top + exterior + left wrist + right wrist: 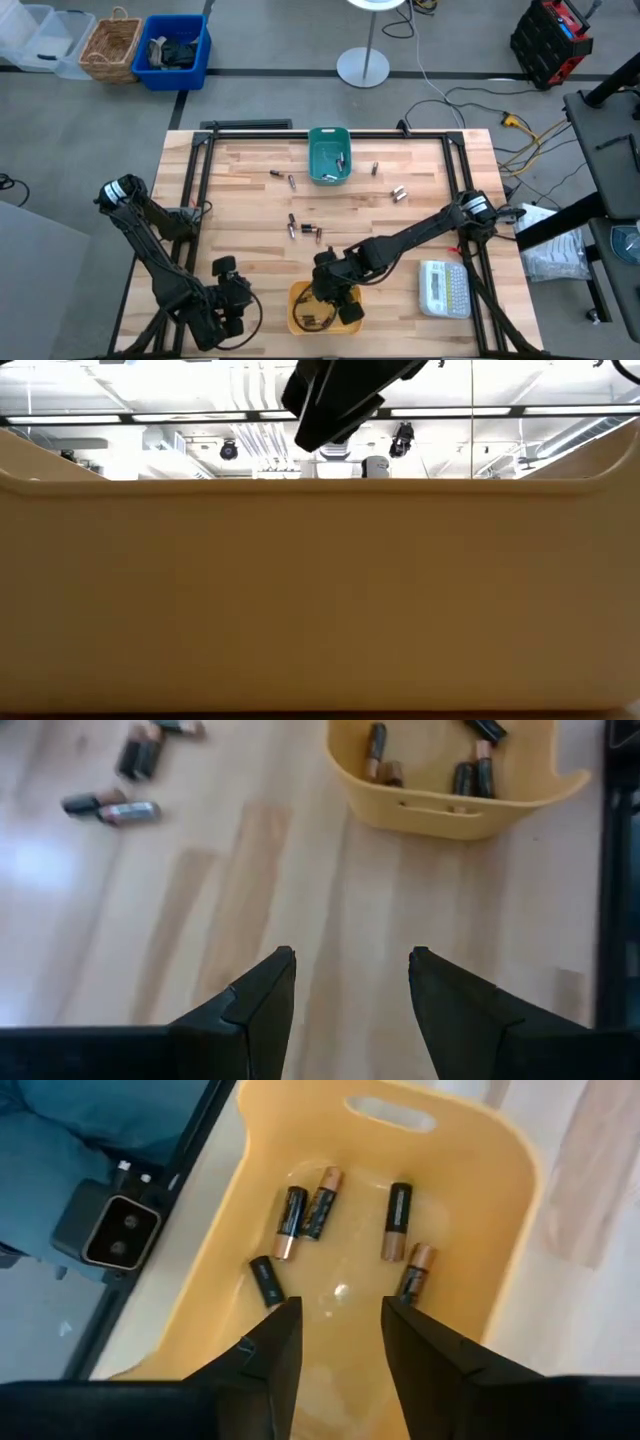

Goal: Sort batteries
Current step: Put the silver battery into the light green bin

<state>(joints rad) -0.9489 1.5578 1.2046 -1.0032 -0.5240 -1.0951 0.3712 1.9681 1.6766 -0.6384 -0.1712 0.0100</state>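
A yellow bin (300,300) stands at the table's near edge with several batteries (305,1212) lying on its floor. My right gripper (340,1315) hangs open over this bin, pointing down, with nothing between its fingers; in the high view it (338,303) covers the bin's right part. My left gripper (350,965) is open above bare wood left of the bin (450,810), also seen from above (243,288). More batteries (305,230) lie loose on the table's middle. A green bin (329,155) sits at the far edge.
A white label-maker (444,288) lies near the right front corner. Loose batteries lie near the green bin (283,177) and to its right (399,193). In the low view the yellow bin's wall (320,590) fills the picture. Black frame rails (200,190) border the tabletop.
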